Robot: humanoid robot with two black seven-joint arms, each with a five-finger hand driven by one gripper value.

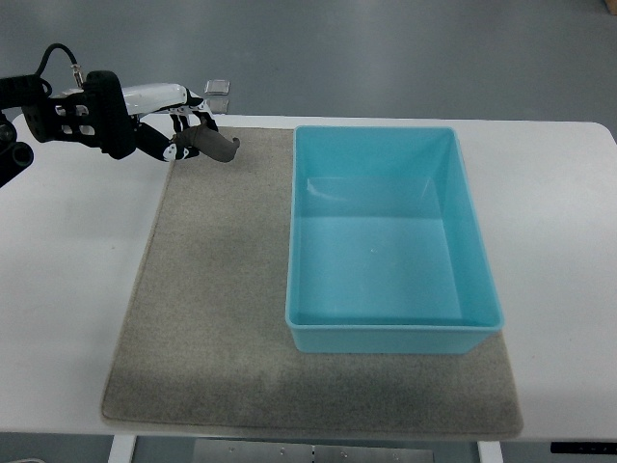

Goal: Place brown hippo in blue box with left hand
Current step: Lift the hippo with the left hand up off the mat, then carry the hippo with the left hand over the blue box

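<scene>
Brown hippo point(210, 145) is a small grey-brown soft-looking lump, elongated, with one end poking out to the right past the fingers; details like face or legs too small to make out. It sits in the left hand point(178, 130), fingers curled around it, at the far left corner of the mat point(212, 289), over the mat's far edge; cannot tell if it touches the mat or is lifted clear. Left hand is white and black, its black forearm with a cable loop coming in from the picture's left edge near the top. Blue box point(390, 236) is a light turquoise rectangular plastic bin, open top, nothing inside, smooth glossy floor with faint reflections. It rests on the right half of the mat, long side running away from the robot, far rim close to the mat's far edge. Hippo is well apart from the box, to the left of the box's far left corner, with bare mat between them and nothing lying in that stretch. Mat is grey-beige, felt-like, rectangular, lying on the white surface point(67, 289). A small grey square object point(218, 87) sits just beyond the far edge of the surface, right behind the hand; unclear what it is. Grey floor point(386, 48) beyond the surface. Right arm not showing anywhere.
</scene>
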